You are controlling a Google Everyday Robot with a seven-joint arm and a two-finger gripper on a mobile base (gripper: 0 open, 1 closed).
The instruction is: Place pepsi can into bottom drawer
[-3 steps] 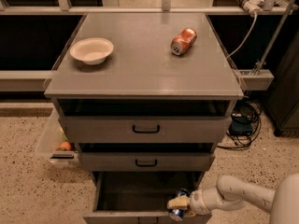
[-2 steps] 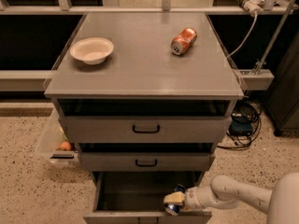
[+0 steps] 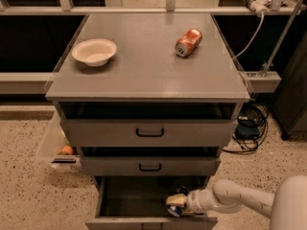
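One gripper, reaching in from the right of the open bottom drawer, is closed around the pepsi can inside that drawer's right front corner, so release looks near, though the can's axis and any contact with the drawer floor are hidden.

drawers 3 | cans 2: pepsi can 1, crushed orange can 1 | bowl 1 | gripper 1, inside bottom drawer

gripper with pepsi can — inside bottom drawer
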